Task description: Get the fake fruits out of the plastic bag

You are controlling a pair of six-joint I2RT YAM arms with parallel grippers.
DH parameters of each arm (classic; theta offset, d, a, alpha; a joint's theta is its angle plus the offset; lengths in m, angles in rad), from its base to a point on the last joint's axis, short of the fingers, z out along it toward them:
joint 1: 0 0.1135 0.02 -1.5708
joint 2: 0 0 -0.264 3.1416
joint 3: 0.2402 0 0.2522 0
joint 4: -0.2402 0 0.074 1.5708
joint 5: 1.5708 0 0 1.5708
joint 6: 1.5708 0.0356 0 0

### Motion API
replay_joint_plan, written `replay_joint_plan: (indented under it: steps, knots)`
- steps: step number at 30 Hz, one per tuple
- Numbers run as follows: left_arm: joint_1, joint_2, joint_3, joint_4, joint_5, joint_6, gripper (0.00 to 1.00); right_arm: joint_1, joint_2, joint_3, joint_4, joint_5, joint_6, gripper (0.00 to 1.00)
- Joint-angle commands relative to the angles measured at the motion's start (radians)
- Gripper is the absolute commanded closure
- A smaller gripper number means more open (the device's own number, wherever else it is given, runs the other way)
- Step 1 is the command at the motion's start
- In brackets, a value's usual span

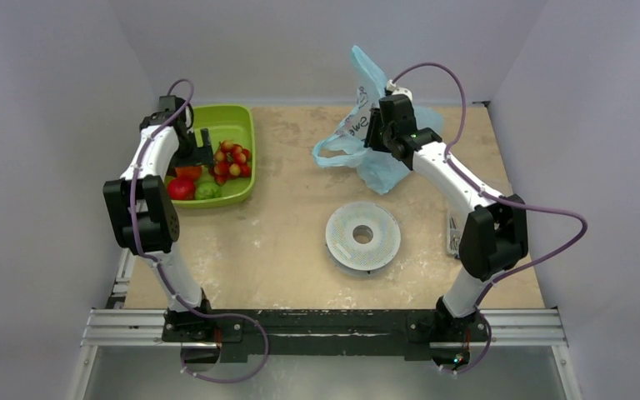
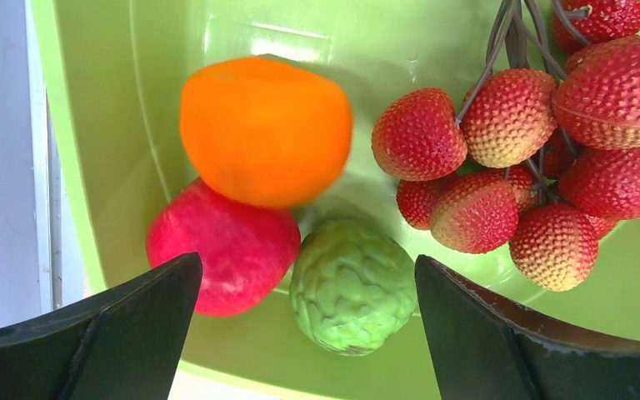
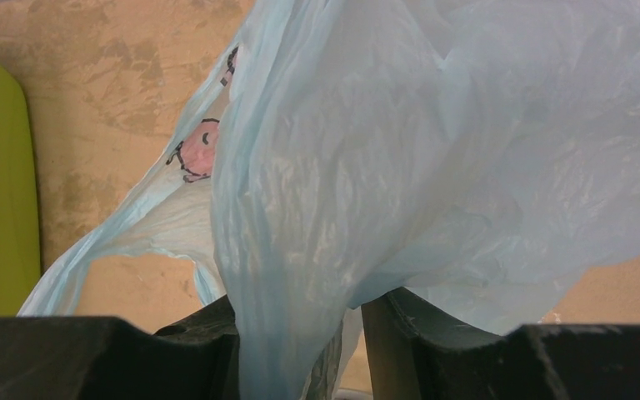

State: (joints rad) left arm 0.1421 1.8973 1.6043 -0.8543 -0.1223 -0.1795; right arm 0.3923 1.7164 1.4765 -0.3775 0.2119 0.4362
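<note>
Fake fruits lie in the tray at the left; the bag hangs at the right arm's fingers.

At the left, the left gripper (image 2: 306, 267) hovers over the lime-green plastic tray (image 1: 227, 109) with its fingers spread wide and nothing between them. Under it lie the glossy orange fruit (image 2: 265, 129), resting on the round red fruit (image 2: 221, 246), the bumpy green fruit (image 2: 352, 285) beside that, and the cluster of small red knobbly balls on dark stems (image 2: 533, 167) further right. On the beige counter (image 1: 283, 242), mid-way across, lies a white perforated disc (image 1: 383, 242). Right of the middle, at the back, the thin light-blue plastic bag with a pink cartoon print (image 3: 433, 167) stands crumpled above the counter. Its film runs between the fingers of the right gripper (image 3: 300, 300), which stand slightly apart; whether they pinch it I cannot tell.
</note>
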Motion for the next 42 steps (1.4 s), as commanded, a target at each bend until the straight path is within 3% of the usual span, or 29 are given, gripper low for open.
replay_joint_plan:
  steps: [1,22,27,34,42]
  knots:
    - [0.007,-0.063,0.023,0.009,0.022,0.005,0.0,0.005,-0.027,0.036,-0.017,-0.008,-0.012,0.62]
    - [0.008,-0.338,-0.106,0.118,0.267,-0.017,0.0,0.005,-0.154,0.04,-0.079,0.065,-0.099,0.01]
    - [0.007,-0.384,-0.141,0.145,0.295,-0.025,0.0,0.004,-0.2,0.061,-0.091,0.086,-0.113,0.01]
    - [-0.036,-0.482,-0.216,0.228,0.351,-0.032,0.0,0.006,-0.384,0.011,-0.098,0.04,-0.093,0.01]
    - [-0.133,-0.756,-0.32,0.304,0.394,-0.044,0.0,0.005,-0.666,-0.146,-0.027,0.002,-0.079,0.01]
